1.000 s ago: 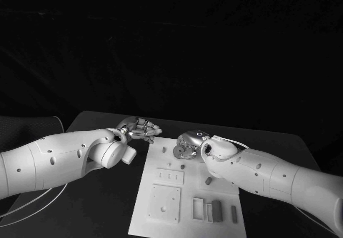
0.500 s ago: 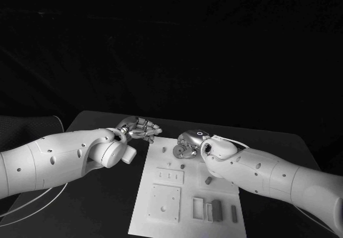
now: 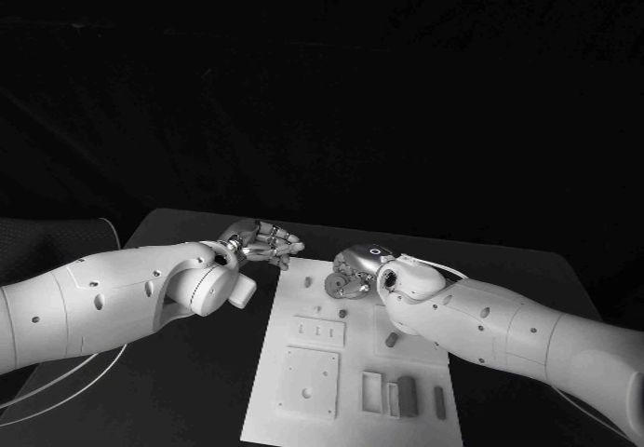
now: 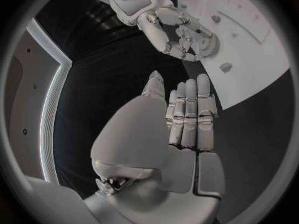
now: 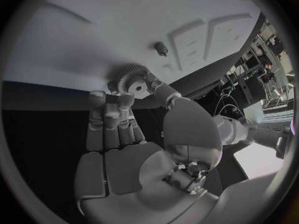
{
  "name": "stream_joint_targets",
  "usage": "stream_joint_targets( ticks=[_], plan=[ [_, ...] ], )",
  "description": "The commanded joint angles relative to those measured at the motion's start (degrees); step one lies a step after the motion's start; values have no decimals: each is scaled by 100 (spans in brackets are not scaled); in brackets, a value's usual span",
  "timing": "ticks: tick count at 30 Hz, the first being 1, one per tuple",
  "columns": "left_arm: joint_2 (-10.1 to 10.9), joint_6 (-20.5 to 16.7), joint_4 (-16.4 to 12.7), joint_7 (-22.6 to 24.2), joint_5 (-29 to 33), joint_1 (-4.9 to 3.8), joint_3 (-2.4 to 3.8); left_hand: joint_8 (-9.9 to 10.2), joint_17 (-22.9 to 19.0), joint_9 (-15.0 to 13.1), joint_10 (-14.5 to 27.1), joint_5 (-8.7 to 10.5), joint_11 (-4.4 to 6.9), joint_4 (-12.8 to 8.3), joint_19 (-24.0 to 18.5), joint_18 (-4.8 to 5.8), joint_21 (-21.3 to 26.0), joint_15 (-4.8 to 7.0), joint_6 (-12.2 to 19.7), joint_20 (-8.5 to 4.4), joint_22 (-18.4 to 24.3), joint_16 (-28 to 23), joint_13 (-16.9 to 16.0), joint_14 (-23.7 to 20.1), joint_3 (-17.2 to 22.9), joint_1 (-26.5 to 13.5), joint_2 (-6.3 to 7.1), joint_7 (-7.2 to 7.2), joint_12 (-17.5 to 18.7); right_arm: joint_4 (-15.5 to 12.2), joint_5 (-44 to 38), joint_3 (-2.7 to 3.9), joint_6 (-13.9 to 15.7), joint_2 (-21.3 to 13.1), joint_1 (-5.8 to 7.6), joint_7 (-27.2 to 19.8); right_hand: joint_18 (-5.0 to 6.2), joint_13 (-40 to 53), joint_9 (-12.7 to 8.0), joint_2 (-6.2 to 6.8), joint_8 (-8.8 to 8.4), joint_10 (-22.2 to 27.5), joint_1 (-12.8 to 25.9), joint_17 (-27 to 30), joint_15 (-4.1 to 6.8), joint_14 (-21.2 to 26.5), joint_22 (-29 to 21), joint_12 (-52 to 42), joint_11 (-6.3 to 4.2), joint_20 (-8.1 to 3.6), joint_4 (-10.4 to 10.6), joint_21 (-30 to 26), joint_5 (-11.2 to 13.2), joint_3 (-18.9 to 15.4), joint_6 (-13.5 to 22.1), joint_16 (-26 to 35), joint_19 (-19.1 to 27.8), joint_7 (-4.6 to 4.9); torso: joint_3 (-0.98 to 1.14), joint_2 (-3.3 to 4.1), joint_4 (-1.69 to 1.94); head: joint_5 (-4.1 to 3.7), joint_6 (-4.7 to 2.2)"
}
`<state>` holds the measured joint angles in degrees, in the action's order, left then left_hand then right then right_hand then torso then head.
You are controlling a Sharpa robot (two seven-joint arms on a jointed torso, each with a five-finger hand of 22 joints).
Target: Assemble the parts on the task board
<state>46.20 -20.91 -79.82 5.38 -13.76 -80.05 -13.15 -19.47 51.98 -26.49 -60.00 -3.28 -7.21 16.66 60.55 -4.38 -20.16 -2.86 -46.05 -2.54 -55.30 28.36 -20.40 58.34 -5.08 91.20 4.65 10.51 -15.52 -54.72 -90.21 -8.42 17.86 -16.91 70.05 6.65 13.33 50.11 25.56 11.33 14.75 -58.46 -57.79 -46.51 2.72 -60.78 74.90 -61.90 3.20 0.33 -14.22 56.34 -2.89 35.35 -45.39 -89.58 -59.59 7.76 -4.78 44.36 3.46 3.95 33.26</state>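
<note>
Almost nothing had moved in the last second: my right arm and my left had both stayed where they were.

The gear (image 5: pixel 132 80) was the piece in hand. My right hand (image 5: pixel 127 134) pinched it between thumb and fingertips (image 5: pixel 124 100), its toothed rim and pale hub plain in the right wrist view, held just over the white board (image 3: pixel 352 372) near its far end. I judged the step to be seating this gear on the board, and not yet done: I could not tell whether it touched the surface or hung just clear of it. The next move, as I read it, called for lining the hub's hole up with whatever post was meant for it and pressing straight down without tilting.

A small peg (image 5: pixel 161 48) stood on the board beyond the gear; whether that was its post I could not say. Two raised plates (image 3: pixel 318 331) lay further along the board, and dark little blocks (image 3: pixel 407 392) sat at its near end.

My left hand (image 3: pixel 263 241) hung over the bench (image 3: pixel 175 233) just beside the board's far corner, fingers (image 4: pixel 190 114) curled in together with nothing in them.

From the head, my own right fingers covered only part of the gear, and the spot beneath it was hidden in every view.
</note>
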Motion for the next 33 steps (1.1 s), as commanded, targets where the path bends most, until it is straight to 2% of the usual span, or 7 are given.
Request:
stream_joint_targets(
  ticks=[1,7,15,24,26,33],
  plan=[
    [-19,31,-6,43,-12,-7,6,19,5,-10,40,4,-2,3,-3,-111,34,-6,20,-24,-7,-34,9,-28,-26,-12,11,37,26,-16,-55,-8,-69,7,-9,-45,167,-8,-3,10,-27,54,-55,8,5,-20,29,-38,11,-21,8,15,10,19,-110,-10,-19,206,1,0,2,-4,3],
    [-31,31,-4,44,-12,-7,6,20,5,-10,40,4,-3,4,-3,-111,35,-7,20,-24,-7,-34,9,-28,-26,-12,10,37,27,-13,-28,-12,-30,4,-9,-63,167,10,-36,61,-121,30,-70,-14,-26,-47,47,-92,47,-41,28,71,13,6,98,-71,-89,238,-3,-1,4,-11,17],
    [-36,25,0,40,-12,-7,6,21,5,-11,41,4,-3,5,-3,-110,36,-7,22,-24,-8,-34,9,-28,-27,-13,10,38,28,-41,-28,-12,-1,-5,-9,-66,167,24,-36,97,-140,48,-88,-25,-44,-41,57,-123,62,-59,46,93,12,10,167,-102,-103,260,-1,1,3,-22,-9],
    [-29,20,-4,37,-12,-7,7,33,5,-8,46,4,-6,4,-4,-110,40,-8,41,-23,-10,-36,11,-30,-31,-13,15,45,31,-57,-26,-12,0,-15,-10,-51,167,27,-44,163,-203,119,-121,-24,-84,5,57,-138,105,-67,103,95,11,50,350,-111,-86,303,-2,0,2,-4,-2],
    [-24,18,-9,37,-12,-7,7,34,5,-8,46,4,-6,4,-4,-110,40,-8,42,-23,-11,-36,11,-30,-31,-12,15,46,32,-56,-26,-12,-2,-15,-10,-52,167,27,-41,164,-203,125,-128,-23,-89,9,57,-140,110,-67,107,96,10,55,356,-112,-85,309,0,2,0,-1,11],
    [-26,23,-8,38,-12,-8,7,36,5,-8,47,4,-6,4,-4,-110,41,-8,46,-23,-11,-36,11,-30,-31,-11,14,47,32,-70,6,-12,-12,-28,-10,-80,167,29,-26,101,-186,144,-156,-22,-88,24,59,-151,99,-66,123,97,10,76,360,-118,-76,292,2,0,-4,-14,-15]
  ],
)
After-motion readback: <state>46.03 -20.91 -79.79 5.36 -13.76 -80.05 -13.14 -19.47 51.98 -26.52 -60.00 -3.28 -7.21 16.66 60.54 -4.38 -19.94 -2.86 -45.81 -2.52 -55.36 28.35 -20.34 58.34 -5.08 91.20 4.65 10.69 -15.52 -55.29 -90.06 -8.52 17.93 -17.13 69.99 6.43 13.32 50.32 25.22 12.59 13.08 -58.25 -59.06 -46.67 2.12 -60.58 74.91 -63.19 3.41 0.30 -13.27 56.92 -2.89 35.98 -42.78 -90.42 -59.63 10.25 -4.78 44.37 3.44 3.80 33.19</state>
